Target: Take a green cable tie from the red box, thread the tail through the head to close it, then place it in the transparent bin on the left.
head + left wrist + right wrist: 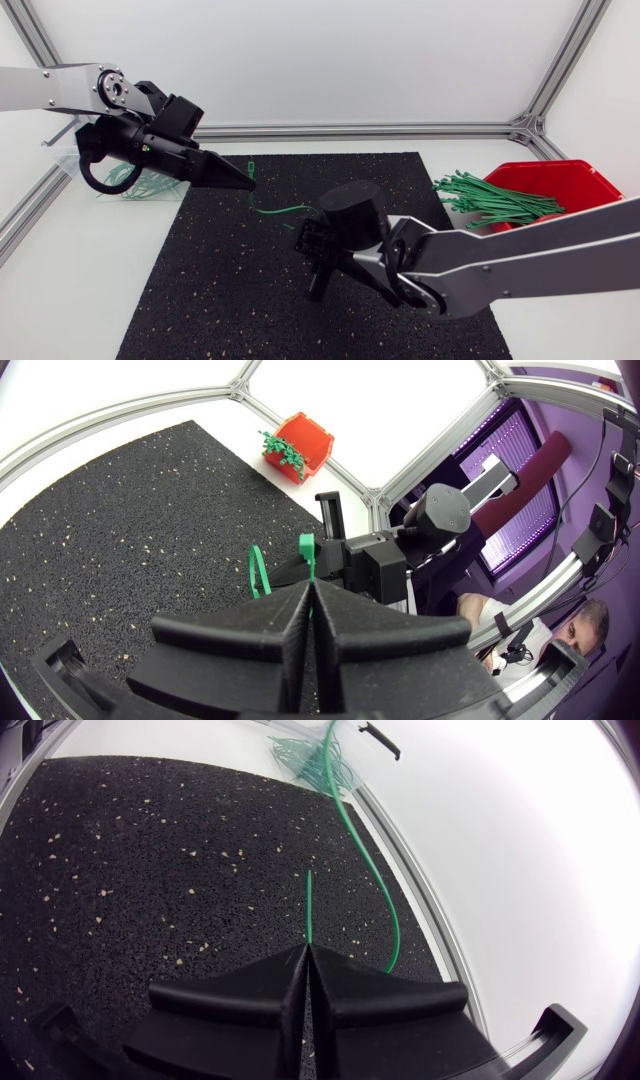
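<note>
A single green cable tie (pixel 275 210) hangs in a slack curve between my two grippers over the black mat. Near the mat's back left my left gripper (pixel 248 183) is shut on its head end; in the left wrist view a green stub and a small loop (pixel 258 572) stick out past the closed fingertips (pixel 310 592). At the mat's middle my right gripper (pixel 302 228) is shut on the tail. In the right wrist view the thin tip pokes out ahead of the closed fingers (pixel 306 952), and the rest of the tie (pixel 370 870) arcs away beside them.
The red box (pixel 560 180) stands at the back right, with a bundle of green ties (pixel 495 200) spilling over its edge. The transparent bin (pixel 75 160), under my left arm at the far left, holds several green ties (pixel 140 185). The black mat (pixel 220 290) covers the middle of the table.
</note>
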### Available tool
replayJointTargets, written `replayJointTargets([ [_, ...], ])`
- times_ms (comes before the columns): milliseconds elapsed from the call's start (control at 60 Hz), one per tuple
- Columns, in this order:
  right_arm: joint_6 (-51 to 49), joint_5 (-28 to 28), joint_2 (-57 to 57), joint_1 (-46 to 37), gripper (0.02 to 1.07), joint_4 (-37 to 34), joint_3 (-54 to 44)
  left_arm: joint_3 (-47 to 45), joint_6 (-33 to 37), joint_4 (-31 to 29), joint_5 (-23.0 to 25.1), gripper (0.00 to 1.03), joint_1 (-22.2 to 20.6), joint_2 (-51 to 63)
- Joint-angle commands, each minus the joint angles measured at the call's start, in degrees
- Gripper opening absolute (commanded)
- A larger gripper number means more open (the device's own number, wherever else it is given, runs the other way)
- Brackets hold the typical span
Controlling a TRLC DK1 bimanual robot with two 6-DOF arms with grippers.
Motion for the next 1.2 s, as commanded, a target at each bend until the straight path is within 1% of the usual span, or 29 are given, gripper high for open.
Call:
replayJointTargets([
  [0, 3.7, -0.7, -2.3, -0.4, 0.07, -4.7, 4.0, -1.6, -0.4, -0.1, 0.1, 0.03, -0.6, -1.2],
  [83, 7.3, -1.8, -4.5, 0.5, 0.07, -10.2, 5.4, -1.7, -0.6, -0.1, 0.1, 0.03, -0.9, -1.6],
  [150, 8.1, -1.5, -6.0, 1.5, 0.07, -12.0, 5.7, -1.8, -0.8, 0.0, 0.2, 0.03, -1.1, -1.8],
  [267, 11.2, -2.4, -7.0, 1.8, 0.07, -19.1, 7.7, -1.8, -1.3, 0.1, 0.2, 0.03, -1.6, -2.4],
  [400, 13.9, -3.4, -7.2, 3.1, 0.07, -25.5, 8.6, -1.8, -1.9, 0.2, 0.3, 0.03, -1.9, -2.9],
  [433, 15.2, -4.7, -7.2, 3.1, 0.07, -27.4, 8.9, -1.9, -2.0, 0.2, 0.3, 0.03, -2.1, -2.9],
  [467, 16.9, -8.2, -7.2, 2.5, 0.07, -30.0, 9.7, -2.0, -2.1, 0.2, 0.4, 0.03, -2.2, -3.1],
  [500, 17.5, -8.9, -7.2, 2.2, 0.07, -31.5, 10.3, -2.1, -2.1, 0.3, 0.4, 0.03, -2.4, -3.3],
  [583, 18.9, -9.7, -9.3, 2.5, 0.07, -34.1, 10.2, -2.5, -2.2, 0.4, 0.4, 0.03, -2.4, -3.6],
  [650, 19.6, -9.0, -12.2, 4.6, 0.07, -35.8, 9.6, -2.7, -2.4, 0.5, 0.4, 0.03, -2.5, -3.9],
  [700, 20.6, -10.2, -13.5, 5.5, 0.07, -38.0, 10.0, -2.8, -2.6, 0.6, 0.4, 0.03, -2.6, -4.3],
  [817, 21.5, -9.6, -15.9, 7.3, 0.07, -39.2, 9.5, -3.2, -2.9, 0.6, 0.6, 0.03, -2.7, -5.2],
  [850, 21.6, -19.3, -16.4, 6.6, 0.07, -43.2, 10.4, -3.4, -3.0, 0.6, 0.6, 0.03, -2.7, -5.5],
  [867, 21.1, -20.8, -16.3, 5.8, 0.07, -44.1, 10.6, -3.5, -3.1, 0.7, 0.6, 0.03, -2.8, -5.6],
  [900, 21.1, -21.1, -16.1, 6.1, 0.07, -45.2, 10.7, -3.7, -3.2, 0.7, 0.6, 0.03, -2.8, -5.9],
  [1000, 20.8, -20.6, -16.4, 6.8, 0.07, -45.1, 9.5, -4.4, -3.2, 0.8, 0.6, 0.03, -3.0, -6.5],
  [1083, 20.7, -18.6, -17.8, 6.8, 0.07, -45.4, 9.5, -4.8, -3.5, 0.8, 0.6, 0.03, -3.1, -7.0],
  [1183, 20.1, -19.6, -18.9, 7.5, 0.07, -48.1, 10.1, -5.3, -3.7, 1.2, 0.6, 0.03, -3.1, -7.7],
])
